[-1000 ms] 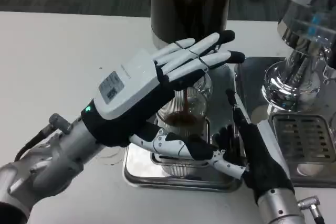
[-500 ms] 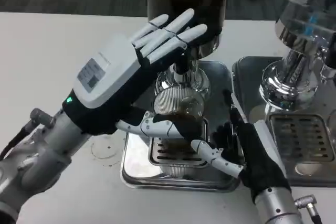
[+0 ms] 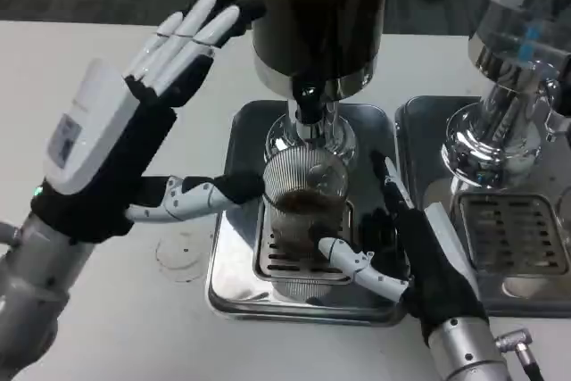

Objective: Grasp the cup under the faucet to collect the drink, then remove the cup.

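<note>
You will find the cup [image 3: 306, 198], a clear ribbed glass holding a shallow layer of dark drink, standing upright on the slotted grate of the steel drip tray [image 3: 234, 283], directly below the faucet [image 3: 308, 113] of the dark drink dispenser [image 3: 317, 15]; no stream shows between faucet and cup; the right hand [image 3: 419, 260] lies at the cup's right side, its back toward you, one white-and-black finger [image 3: 357, 265] reaching across the front of the cup near its base and another finger [image 3: 390, 183] rising along the cup's right; the far side of the cup is hidden, so you cannot tell whether this hand truly grips the cup or only rests against it; treat the grasp as unconfirmed; the left hand [image 3: 107, 149] is raised over the white table [image 3: 89, 60] to the left of the tray, holding nothing, its fingers [image 3: 192, 28] straight and slightly spread, pointing up toward the dispenser; its thumb [image 3: 201, 195] extends sideways, the black tip near the cup's left wall; contact there cannot be judged; to the right you will see a second steel tray [image 3: 428, 131] carrying a chrome machine [image 3: 500, 86] with its own slotted grate [image 3: 513, 238], set just beside the first tray.
</note>
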{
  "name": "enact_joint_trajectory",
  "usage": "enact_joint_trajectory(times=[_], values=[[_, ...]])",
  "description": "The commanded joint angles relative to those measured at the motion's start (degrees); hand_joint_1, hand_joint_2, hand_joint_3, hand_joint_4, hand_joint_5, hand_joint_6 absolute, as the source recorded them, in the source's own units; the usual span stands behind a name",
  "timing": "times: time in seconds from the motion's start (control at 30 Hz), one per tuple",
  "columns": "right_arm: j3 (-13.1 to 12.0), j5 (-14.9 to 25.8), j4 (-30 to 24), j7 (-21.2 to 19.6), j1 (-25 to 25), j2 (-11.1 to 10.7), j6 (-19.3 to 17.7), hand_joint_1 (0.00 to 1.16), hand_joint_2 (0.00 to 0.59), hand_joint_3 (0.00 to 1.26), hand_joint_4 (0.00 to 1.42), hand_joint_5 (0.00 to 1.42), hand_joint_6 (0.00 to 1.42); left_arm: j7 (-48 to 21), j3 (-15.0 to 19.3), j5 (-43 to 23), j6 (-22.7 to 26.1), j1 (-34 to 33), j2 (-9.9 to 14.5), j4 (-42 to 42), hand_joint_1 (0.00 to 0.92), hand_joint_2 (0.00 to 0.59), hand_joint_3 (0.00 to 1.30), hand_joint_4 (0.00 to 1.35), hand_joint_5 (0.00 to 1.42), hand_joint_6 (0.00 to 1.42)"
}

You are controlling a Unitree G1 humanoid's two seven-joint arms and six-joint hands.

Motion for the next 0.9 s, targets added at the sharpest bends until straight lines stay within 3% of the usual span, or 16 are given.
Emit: enact_joint_trajectory(times=[0.03,0.33,0.73,0.9], values=[[0.43,1.02,0.70,1.38,-0.71,-0.21,-2.01,0.66,0.219,0.00,0.00,0.00,0.00,-1.91,1.84,-4.22,0.78,2.05,0.82,1.38,0.000,0.131,0.12,0.00,0.20,0.09],[0.24,1.61,1.90,1.53,-1.53,0.45,-3.05,0.67,0.211,0.00,0.00,0.00,0.00,-0.94,4.26,-3.69,1.92,5.29,1.55,7.75,0.000,0.141,0.11,0.00,0.19,0.09],[-0.22,1.25,4.90,-1.02,-3.02,1.78,-5.16,0.67,0.202,0.00,0.00,0.00,0.00,-2.52,1.10,-3.71,3.74,7.61,1.82,18.69,0.000,0.144,0.11,0.00,0.19,0.09],[0.19,-1.25,6.04,-2.76,-4.03,1.55,-6.30,0.67,0.196,0.00,0.00,0.00,0.00,0.55,-1.05,0.65,3.49,7.69,2.82,21.88,0.000,0.148,0.13,0.00,0.21,0.09]])
